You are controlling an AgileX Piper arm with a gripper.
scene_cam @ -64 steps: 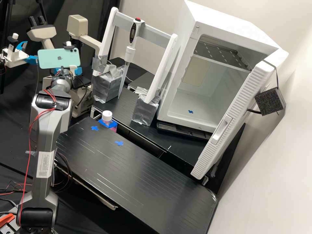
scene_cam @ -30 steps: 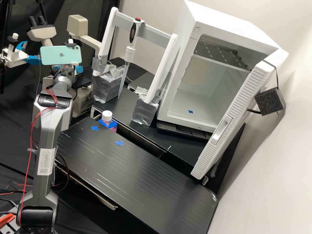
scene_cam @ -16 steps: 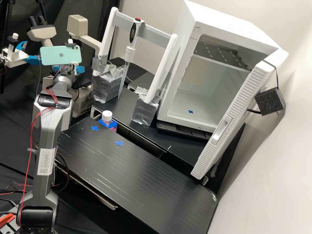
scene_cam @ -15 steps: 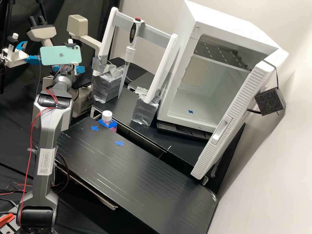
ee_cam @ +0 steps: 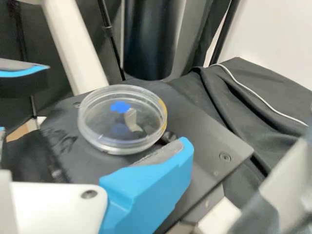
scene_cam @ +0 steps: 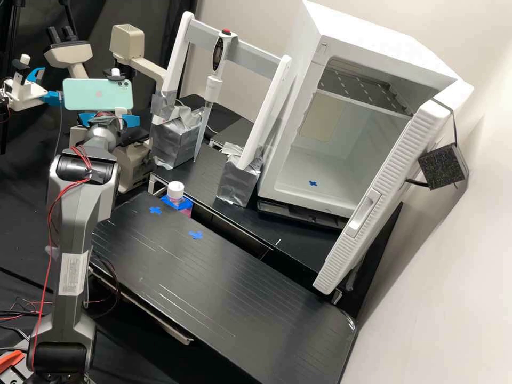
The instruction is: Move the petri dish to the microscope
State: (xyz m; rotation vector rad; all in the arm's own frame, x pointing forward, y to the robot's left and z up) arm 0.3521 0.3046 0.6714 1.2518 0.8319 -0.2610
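Black stage [ee_cam: 204,136], clear round petri dish [ee_cam: 97,137], blue cross [ee_cam: 120,107] showing through, claw [scene_cam: 131,121] open.

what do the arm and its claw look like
The arm is silver-grey with chunky links, black joints, loose red wires and a white label. The claw is white, with two bright blue fingers.

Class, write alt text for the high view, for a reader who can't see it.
A grey robot arm carrying a mint-green phone stands at the left, its far end before a microscope. Behind the black bench, a pipette hangs from a white frame beside an open white cabinet.
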